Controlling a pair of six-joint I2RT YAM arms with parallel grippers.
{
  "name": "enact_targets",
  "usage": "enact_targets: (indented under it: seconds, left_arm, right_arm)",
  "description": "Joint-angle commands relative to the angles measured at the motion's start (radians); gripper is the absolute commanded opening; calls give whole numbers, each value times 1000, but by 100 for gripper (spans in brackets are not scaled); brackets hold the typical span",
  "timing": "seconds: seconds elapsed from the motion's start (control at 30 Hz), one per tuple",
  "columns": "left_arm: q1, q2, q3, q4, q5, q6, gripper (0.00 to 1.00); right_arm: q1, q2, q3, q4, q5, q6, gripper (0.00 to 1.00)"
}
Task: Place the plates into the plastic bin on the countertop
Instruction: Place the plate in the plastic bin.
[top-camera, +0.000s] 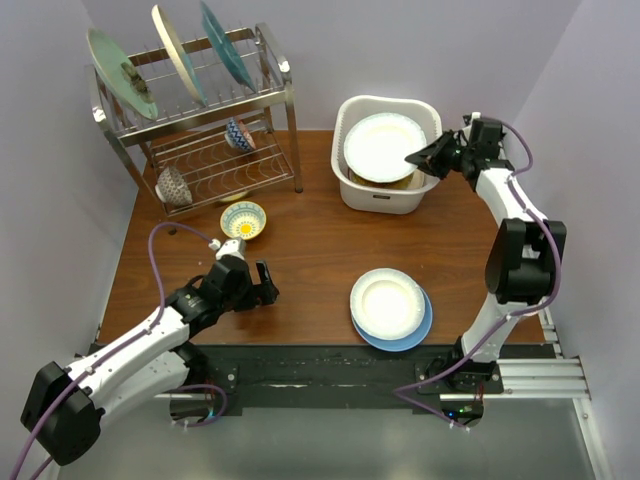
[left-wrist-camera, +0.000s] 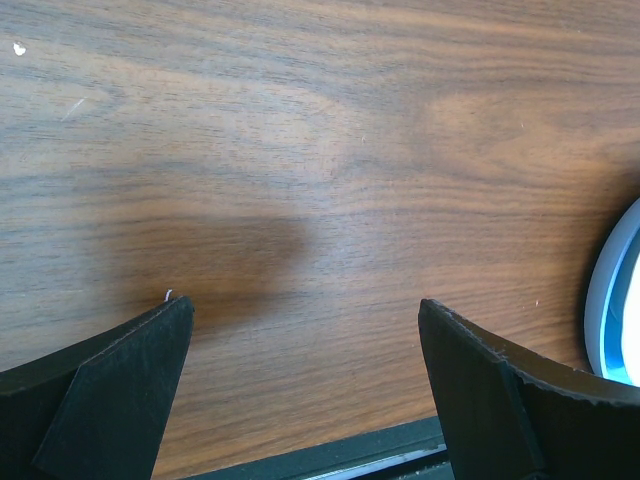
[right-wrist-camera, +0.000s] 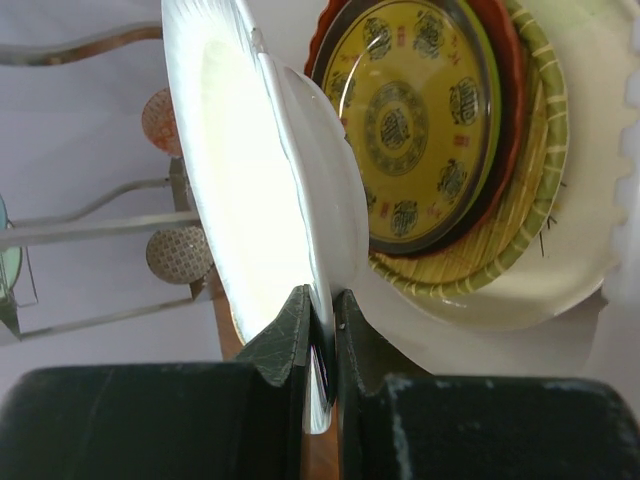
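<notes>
**A:** Left gripper (top-camera: 262, 288) first?

**B:** Jaws wide with nothing in them, low over the table's (top-camera: 310, 240) near-left part. The stack (top-camera: 388, 305) sits by the near edge, white on blue.

**A:** And the right gripper (right-wrist-camera: 320, 300)?

**B:** Pinched on a white plate's (top-camera: 383, 147) rim, held tilted over the bin (top-camera: 385, 202) at the far edge, above the patterned plate (right-wrist-camera: 410, 120) inside.

**A:** How should it go down?

**B:** I'd lower it flatter onto that pile, clear of the bin's rim, and only then let go.
</notes>
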Motion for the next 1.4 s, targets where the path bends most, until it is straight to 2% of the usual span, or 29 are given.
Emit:
enact_targets:
  seconds: [0.0,0.53,0.77,0.9,1.03,1.07,1.13,1.37]
  left_arm:
    - [-2,-1,23,25,3,23,100]
    - [-2,-2,40,11,-4,25,100]
    - [-2,4,44,13,-6,27,100]
    - [-2,4,46,16,-6,25,100]
    - [-2,1,46,9,-9,25,100]
    - [-2,1,46,9,-9,25,100]
    - [-2,-1,46,8,-9,25,100]
    - [-2,-8,47,5,-9,22,100]
  right_arm:
    - [0,19,93,186,-57,88,0]
    - [1,159,159,198,-48,96,0]
    - [3,171,216,76,-22,12,6]
    - [1,181,230,54,-26,-14,15]
    - [7,185,239,34,-23,-27,44]
    - [11,193,245,10,-22,-45,47]
    - [15,199,264,-26,-23,-56,50]
    - [20,216,273,-92,-36,-102,52]
